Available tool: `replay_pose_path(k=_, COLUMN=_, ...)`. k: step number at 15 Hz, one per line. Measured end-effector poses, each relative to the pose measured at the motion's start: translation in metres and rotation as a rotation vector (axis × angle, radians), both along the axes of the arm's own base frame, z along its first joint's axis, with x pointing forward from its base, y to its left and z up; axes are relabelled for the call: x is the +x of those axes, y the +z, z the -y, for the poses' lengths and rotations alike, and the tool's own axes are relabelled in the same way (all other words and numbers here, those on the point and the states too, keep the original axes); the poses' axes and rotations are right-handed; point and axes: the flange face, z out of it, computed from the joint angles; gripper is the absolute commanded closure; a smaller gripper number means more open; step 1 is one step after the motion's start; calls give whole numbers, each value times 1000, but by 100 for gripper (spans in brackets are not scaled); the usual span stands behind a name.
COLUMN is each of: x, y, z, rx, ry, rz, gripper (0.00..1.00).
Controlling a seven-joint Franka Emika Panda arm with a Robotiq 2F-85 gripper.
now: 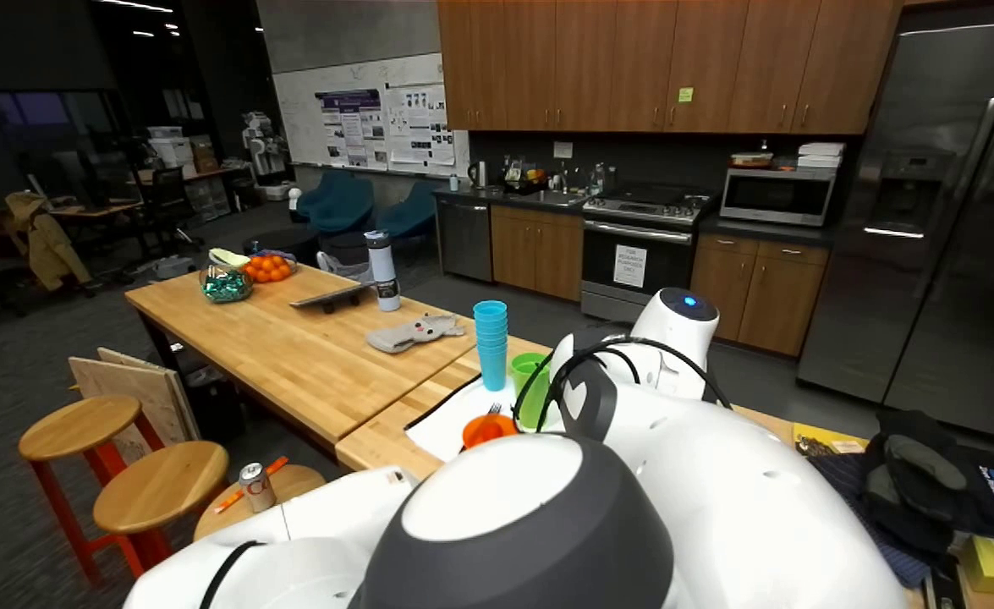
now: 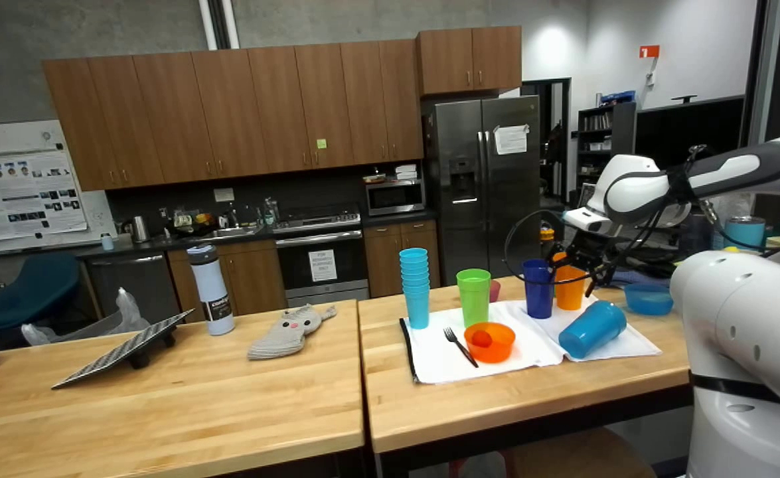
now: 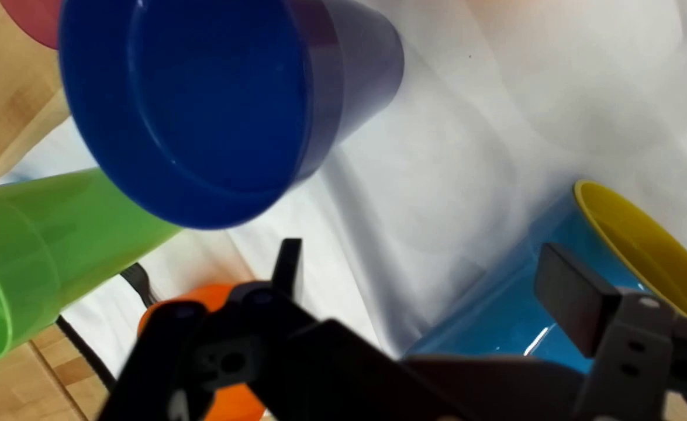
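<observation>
- The black two-fingered gripper (image 3: 416,263) is released, its fingers spread well apart across the lower half of the wrist view with nothing pinched between them.
- A bright blue plastic cup (image 3: 495,316) with a yellow interior lies on its side in the lower right of the wrist view; one finger covers part of it there, and whether they touch cannot be told.
- A dark blue tapered plastic cup (image 3: 220,105) fills the upper left of the wrist view; in an exterior view it stands upright, just beside an orange plastic cup (image 2: 569,291).
- A tall green plastic cup (image 3: 62,245) shows at the left edge of the wrist view, partly behind the dark blue rim.
- Right of centre in an exterior view, a shallow orange plastic bowl (image 2: 496,354) sits with a black fork (image 2: 461,347) just beside it.
- A stack of light blue plastic cups (image 2: 416,292) stands near the green one, to its left in that frame.
- A white cloth (image 3: 466,146) lies under these on a light wooden surface (image 2: 423,408).
</observation>
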Motion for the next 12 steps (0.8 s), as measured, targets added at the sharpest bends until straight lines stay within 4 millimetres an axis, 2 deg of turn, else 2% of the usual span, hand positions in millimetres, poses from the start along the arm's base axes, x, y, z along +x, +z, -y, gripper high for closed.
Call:
replay_pose_path(k=4, x=-11, y=-12, z=9, rx=7, ry=19, rz=8, gripper=0)
replay_pose_path(k=8, x=-20, y=-12, z=21, rx=1, ry=21, rz=14, gripper=0)
replay_pose_path(k=10, x=-19, y=-8, z=24, rx=-8, ry=19, rz=22, gripper=0)
replay_pose_path(k=12, x=-9, y=-1, z=20, rx=-23, ry=30, rz=30, gripper=0)
